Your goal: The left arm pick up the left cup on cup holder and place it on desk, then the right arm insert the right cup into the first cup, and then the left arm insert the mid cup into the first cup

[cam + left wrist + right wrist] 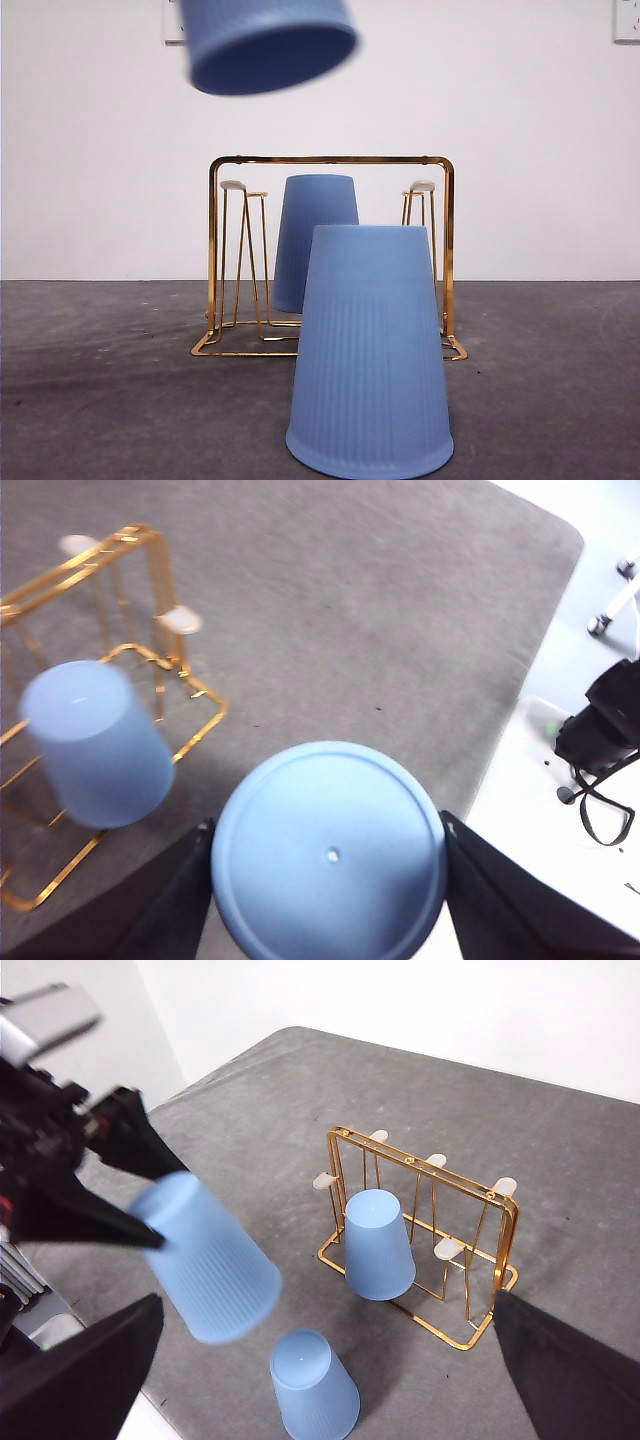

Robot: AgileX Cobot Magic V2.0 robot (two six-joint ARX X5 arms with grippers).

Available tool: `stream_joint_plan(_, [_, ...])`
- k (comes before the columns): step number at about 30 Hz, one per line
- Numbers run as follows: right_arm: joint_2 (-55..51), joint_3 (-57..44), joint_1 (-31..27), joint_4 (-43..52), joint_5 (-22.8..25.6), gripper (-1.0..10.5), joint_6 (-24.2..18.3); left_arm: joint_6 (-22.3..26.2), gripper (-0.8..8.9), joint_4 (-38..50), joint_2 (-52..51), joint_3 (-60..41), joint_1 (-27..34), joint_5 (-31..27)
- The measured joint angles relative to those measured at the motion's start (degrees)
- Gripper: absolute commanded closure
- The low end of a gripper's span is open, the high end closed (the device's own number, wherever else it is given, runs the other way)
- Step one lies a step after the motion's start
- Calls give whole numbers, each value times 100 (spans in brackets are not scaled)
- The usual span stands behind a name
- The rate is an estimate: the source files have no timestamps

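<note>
Nearest the front edge of the desk [100,400], one blue cup [370,350] stands upside down on the surface, so the first step looks done. Above it and to the side, the left gripper [330,880] holds a second cup [330,852] in the air, jaws closed on its two sides; this cup is not yet over the standing one. Farther back, the cup holder [330,160] carries one remaining cup [315,240]. The right gripper [320,1380] is wide open and holds nothing. Both stacking steps seem still to be done.
</note>
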Motion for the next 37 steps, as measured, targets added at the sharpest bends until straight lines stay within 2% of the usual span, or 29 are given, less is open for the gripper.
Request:
stream_joint_plan(5, [0,0,0,0,0,421,15,-17,571,275,485,0,-389,-85])
stream_joint_plan(9, [0,0,0,0,0,421,61,7,568,422,850,0,-603,-400])
stream_joint_plan(37, [0,0,0,-210,0,421,162,243,567,721,2468,-2,-634,-509])
